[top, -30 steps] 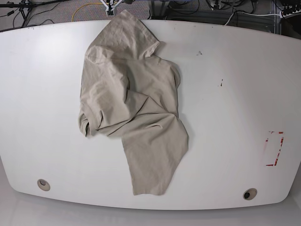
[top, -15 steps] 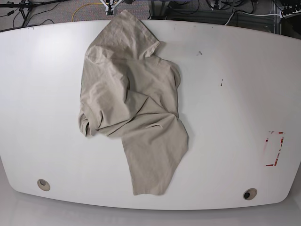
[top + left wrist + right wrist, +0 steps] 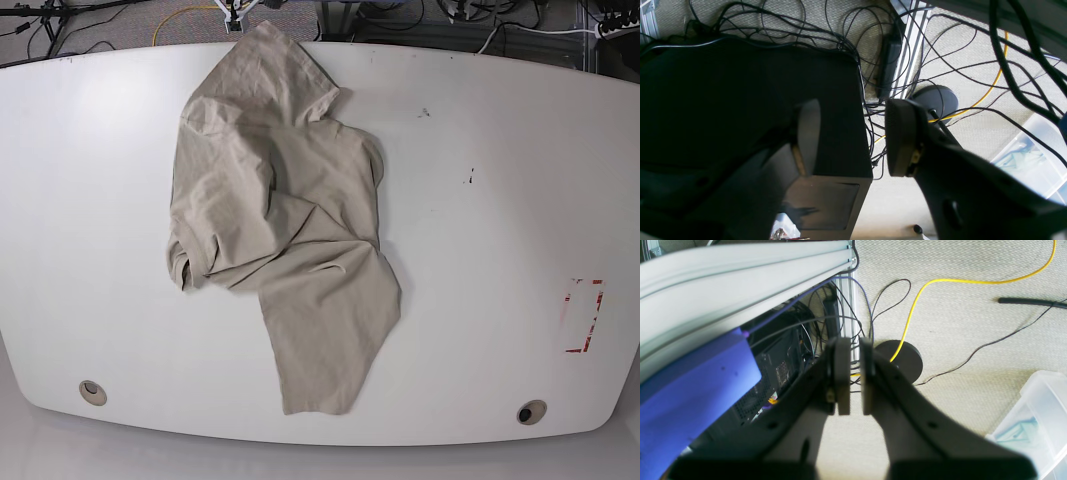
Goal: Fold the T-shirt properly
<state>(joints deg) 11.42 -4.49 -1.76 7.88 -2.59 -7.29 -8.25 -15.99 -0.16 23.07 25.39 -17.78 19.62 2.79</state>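
Observation:
The beige T-shirt [image 3: 285, 235] lies crumpled on the white table [image 3: 500, 200], left of centre, running from the far edge down toward the near edge. No arm shows in the base view. In the left wrist view my left gripper [image 3: 850, 136] stands open over the floor, nothing between its fingers. The right wrist view has my right gripper [image 3: 855, 373] shut, its pads nearly together and empty, also above the carpet. The T-shirt appears in neither wrist view.
The table carries a red-marked rectangle [image 3: 583, 315] at the right and two round holes [image 3: 92, 391] near the front edge. Off the table there are cables, a black box [image 3: 740, 110], a round stand base [image 3: 903, 358] and a clear bin [image 3: 1037, 420].

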